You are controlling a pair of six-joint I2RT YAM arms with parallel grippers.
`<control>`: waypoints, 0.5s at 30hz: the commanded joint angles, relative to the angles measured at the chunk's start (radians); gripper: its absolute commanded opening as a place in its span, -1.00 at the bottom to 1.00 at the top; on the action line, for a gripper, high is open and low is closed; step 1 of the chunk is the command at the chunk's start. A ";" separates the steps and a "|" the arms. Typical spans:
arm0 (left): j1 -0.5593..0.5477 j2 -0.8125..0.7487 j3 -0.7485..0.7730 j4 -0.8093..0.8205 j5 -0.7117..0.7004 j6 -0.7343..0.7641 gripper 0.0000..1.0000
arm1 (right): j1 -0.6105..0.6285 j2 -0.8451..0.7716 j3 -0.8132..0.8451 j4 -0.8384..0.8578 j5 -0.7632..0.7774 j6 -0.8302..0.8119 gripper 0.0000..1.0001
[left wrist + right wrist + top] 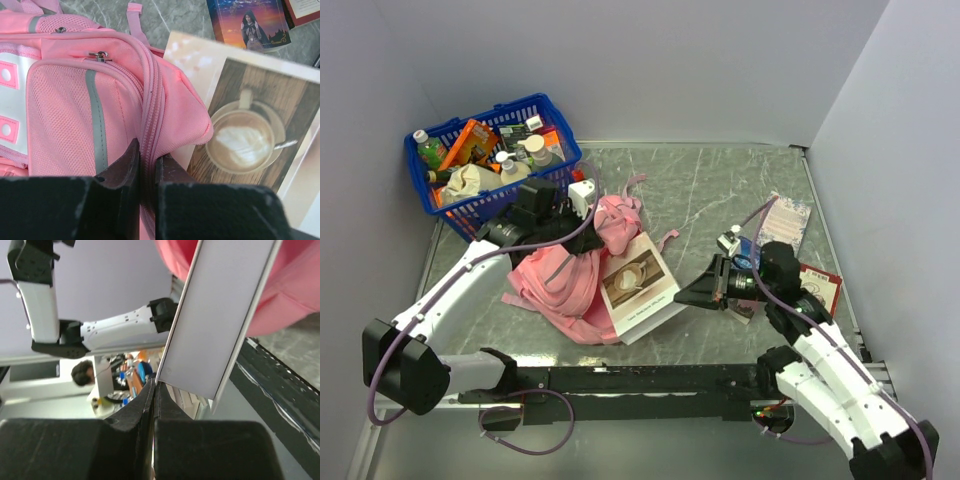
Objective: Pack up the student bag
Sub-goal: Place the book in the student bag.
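Observation:
The pink student bag [565,280] lies crumpled on the table at centre left. My left gripper [592,222] is shut on a raised fold of it. In the left wrist view the jaws [147,165] pinch the bag's zipper seam [150,100] beside the pocket with the grey stripe. A book with a coffee-cup cover [638,285] is partly in the bag's open mouth. My right gripper [682,297] is shut on the book's right edge. In the right wrist view the gripper [153,390] holds a corner of the book's white cover [225,315], with the pink bag [295,285] behind it.
A blue plastic basket [470,208] full of bottles and packets stands at the back left, just behind my left gripper. Two more books [785,222] and a red one [823,285] lie at the right, beside my right arm. Walls close the back and both sides.

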 commanded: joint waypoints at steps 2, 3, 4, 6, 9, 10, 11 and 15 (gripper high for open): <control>0.044 0.004 0.065 0.066 -0.090 0.021 -0.98 | 0.060 0.097 -0.065 0.408 -0.014 0.115 -1.00; 0.044 0.004 0.074 0.052 -0.073 0.020 -0.98 | 0.063 0.121 -0.087 0.531 -0.016 0.140 -1.00; 0.044 -0.005 0.079 0.049 -0.042 0.020 -0.98 | 0.066 0.179 -0.101 0.596 -0.019 0.155 -1.00; 0.044 -0.013 0.100 0.037 0.001 0.018 -0.98 | 0.070 0.250 -0.117 0.762 -0.027 0.181 -1.00; 0.041 -0.027 0.130 0.015 0.062 0.015 -0.98 | 0.083 0.416 -0.111 0.978 -0.039 0.204 -1.00; 0.039 -0.031 0.136 0.002 0.094 0.015 -0.98 | 0.084 0.510 -0.105 1.022 -0.046 0.210 -1.00; 0.038 -0.034 0.140 -0.005 0.111 0.018 -0.98 | 0.089 0.558 -0.085 1.072 -0.066 0.224 -1.00; 0.027 -0.040 0.148 -0.038 0.173 0.034 -0.98 | 0.093 0.814 0.019 1.256 -0.103 0.233 -1.00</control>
